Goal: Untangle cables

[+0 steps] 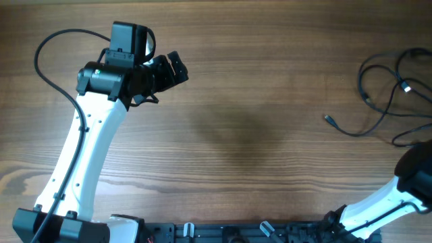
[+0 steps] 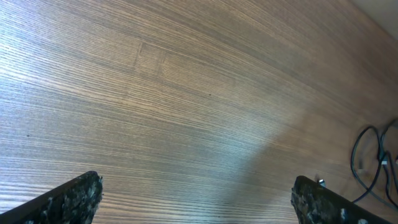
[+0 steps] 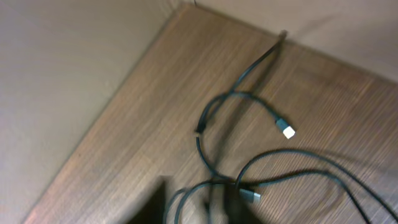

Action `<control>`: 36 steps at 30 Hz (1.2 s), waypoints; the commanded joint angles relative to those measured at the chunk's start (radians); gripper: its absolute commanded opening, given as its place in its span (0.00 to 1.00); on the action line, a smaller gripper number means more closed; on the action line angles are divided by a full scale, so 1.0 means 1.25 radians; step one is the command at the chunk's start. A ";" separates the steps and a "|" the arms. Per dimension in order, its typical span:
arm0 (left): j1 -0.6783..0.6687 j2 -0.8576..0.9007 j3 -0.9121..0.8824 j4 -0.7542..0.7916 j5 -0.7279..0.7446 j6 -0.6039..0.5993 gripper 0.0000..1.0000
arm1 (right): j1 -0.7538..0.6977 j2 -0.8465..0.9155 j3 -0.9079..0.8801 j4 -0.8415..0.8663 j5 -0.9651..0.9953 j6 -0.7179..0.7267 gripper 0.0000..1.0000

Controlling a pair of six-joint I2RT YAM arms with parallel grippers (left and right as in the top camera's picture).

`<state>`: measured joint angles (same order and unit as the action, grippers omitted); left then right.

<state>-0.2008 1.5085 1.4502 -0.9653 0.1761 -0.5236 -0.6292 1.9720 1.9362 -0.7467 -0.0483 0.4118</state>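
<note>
In the overhead view, the left arm (image 1: 88,142) is seen reaching to the upper left of the wooden table (image 1: 256,148). The left gripper (image 1: 170,67) is held with its fingers spread and nothing between them. The cables (image 1: 378,101) are found at the far right edge of the table, well apart from that gripper. They lie in loose loops that cross one another, and one plug end (image 1: 329,119) trails toward the middle. Only part of the right arm (image 1: 405,185) is shown at the lower right, near the cables, and its gripper is not seen here.

In the left wrist view, the left gripper (image 2: 196,202) is shown wide open over bare wood, with one fingertip in each lower corner. A small part of the cables (image 2: 367,158) is caught at the right edge.

In the right wrist view, the cables (image 3: 230,124) are seen from above near the table's corner. A white plug (image 3: 288,131) lies free on the wood, and a darker plug (image 3: 249,195) sits where several strands overlap. A dark blurred shape (image 3: 155,202) is seen at the lower edge, but the right gripper's fingers cannot be made out, so it cannot be told whether they are spread or closed, nor whether anything is pinched.

The task is judged far from finished. The strands are loose rather than knotted tight, yet the crossings remain and no cable has been laid apart by itself.
</note>
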 commanded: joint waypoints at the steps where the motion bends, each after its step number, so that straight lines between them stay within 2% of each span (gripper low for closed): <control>1: 0.002 0.009 0.007 0.002 -0.011 0.016 1.00 | 0.002 0.004 0.003 -0.003 -0.056 0.008 0.92; 2: 0.002 0.009 0.007 0.002 -0.011 0.016 1.00 | 0.002 0.002 0.004 -0.009 -0.055 0.012 0.99; 9: 0.002 0.009 0.007 0.002 -0.011 0.016 1.00 | 0.003 -0.061 0.004 -0.107 -0.099 0.003 1.00; 15: 0.002 0.009 0.007 0.002 -0.011 0.016 1.00 | 0.045 -0.225 0.004 -0.168 -0.310 -0.187 1.00; 19: 0.002 0.009 0.007 0.002 -0.011 0.016 1.00 | 0.140 -0.325 0.004 -0.270 -0.312 -0.303 1.00; 22: 0.002 0.009 0.007 0.002 -0.011 0.016 1.00 | 0.232 -0.397 0.004 -0.348 -0.312 -0.344 1.00; 27: 0.002 0.009 0.007 0.002 -0.011 0.016 1.00 | 0.337 -0.490 0.004 -0.432 -0.312 -0.350 1.00; 30: 0.002 0.009 0.007 0.002 -0.011 0.016 1.00 | 0.349 -0.522 0.004 -0.483 -0.313 -0.340 1.00; 33: 0.002 0.009 0.007 0.002 -0.011 0.016 1.00 | 0.349 -0.528 0.004 -0.574 -0.312 -0.251 1.00; 36: 0.002 0.009 0.007 0.002 -0.011 0.016 1.00 | 0.349 -0.520 0.004 -0.583 -0.312 -0.238 0.99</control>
<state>-0.2008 1.5089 1.4502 -0.9653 0.1761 -0.5236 -0.1970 1.3087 1.9381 -1.4734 -0.4263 0.0631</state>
